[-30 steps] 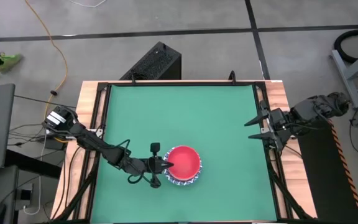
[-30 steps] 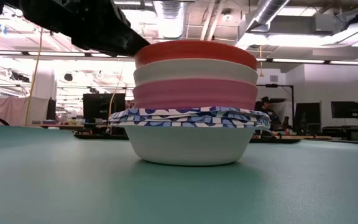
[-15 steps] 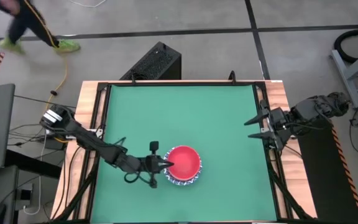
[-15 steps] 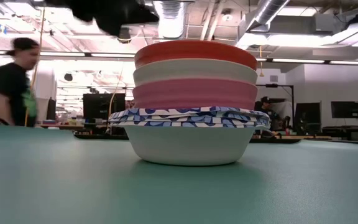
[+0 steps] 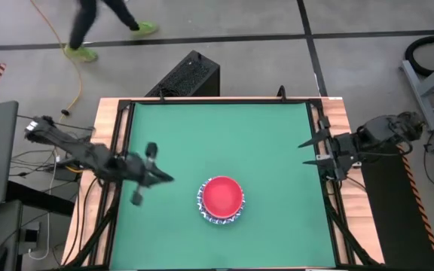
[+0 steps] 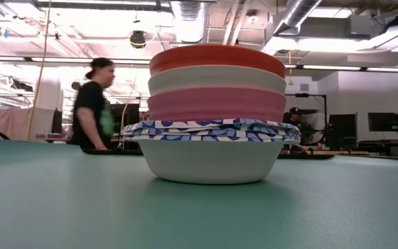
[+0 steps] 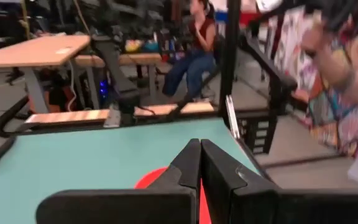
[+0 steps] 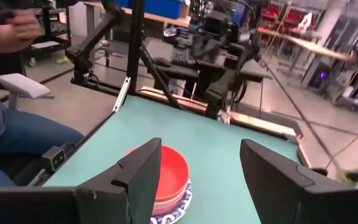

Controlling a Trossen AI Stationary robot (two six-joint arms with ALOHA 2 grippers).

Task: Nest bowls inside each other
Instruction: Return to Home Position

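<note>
The bowl stack, red on top, stands near the middle of the table. The left gripper, fingers together, is left of it and should go home without swinging toward it. The right gripper waits, fingers apart, at the right edge.

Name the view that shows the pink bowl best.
The low view: the pink bowl shows its side band between the cream bowl above and the blue-patterned rims below. In the high view the red bowl covers it. The right wrist view shows only a thin edge under the red bowl; the left wrist view, none.
</note>
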